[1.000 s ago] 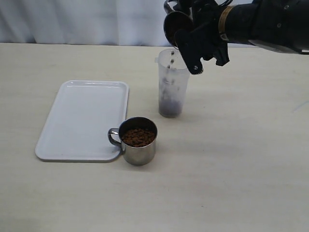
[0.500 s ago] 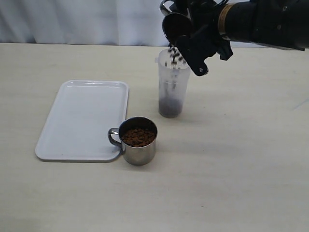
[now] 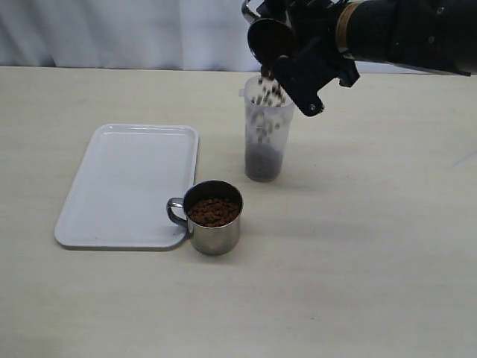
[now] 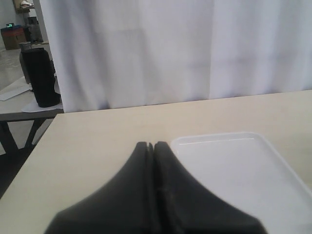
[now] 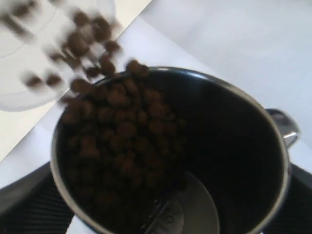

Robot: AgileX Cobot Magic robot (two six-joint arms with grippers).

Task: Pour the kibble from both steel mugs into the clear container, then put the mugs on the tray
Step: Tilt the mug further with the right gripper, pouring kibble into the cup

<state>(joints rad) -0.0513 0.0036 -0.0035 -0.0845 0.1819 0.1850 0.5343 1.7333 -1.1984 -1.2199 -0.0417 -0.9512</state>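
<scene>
At the left of the exterior frame the tray (image 3: 112, 186) lies flat on the bench (image 3: 373, 261) with no mug on it yet, just as it lay a second ago. My left gripper (image 4: 151, 145) does not show in that frame. Its own wrist view has the jaws pressed together on nothing, well above the bench, with the tray's far left corner just beyond the tips. Right of the tray, touching or nearly touching its lower right corner, the full mug (image 3: 214, 218) stands upright and has not moved. Its load of kibble (image 3: 213, 212) is untouched and its handle points toward the tray. Further right, near the middle of the frame, the clear container (image 3: 264, 142) stands upright, and this is where the change is. A second ago several pellets were already dropping past its rim. Now a thick stream falls through it, and the dark layer at the bottom looks a little deeper. Above it, at the upper right, my right gripper (image 3: 292, 61) is clamped on the tipped mug (image 3: 268, 39), which I have rolled further over, mouth down toward the container's rim. The right wrist view shows plenty of pellets still sliding toward the lip, so I judge the first pour is well under way but not finished, and the second mug's turn has not come.
</scene>
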